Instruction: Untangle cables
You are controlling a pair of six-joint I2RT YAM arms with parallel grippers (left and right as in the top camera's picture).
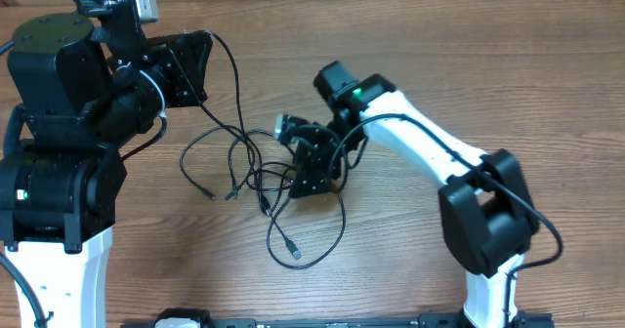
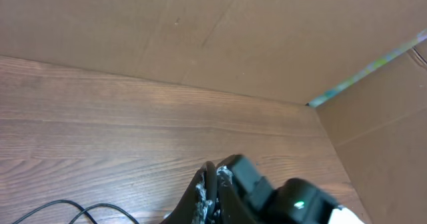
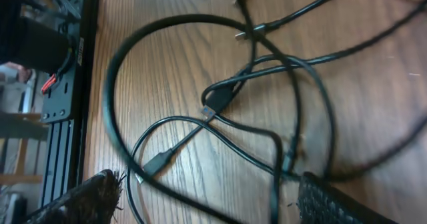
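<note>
Thin black cables lie tangled on the wooden table at the middle, with a loop and a plug tip toward the front. My right gripper hovers over the tangle, open, its fingers either side of several crossing strands and a flat plug; it also shows in the right wrist view. My left gripper is raised at the left, shut, with two cable strands running from its tip down to the tangle. Two strands show at the lower left of the left wrist view.
A black rail runs along the table's front edge and shows in the right wrist view. A cardboard wall stands behind the table. The right arm's wrist with a green light is just beyond my left fingers.
</note>
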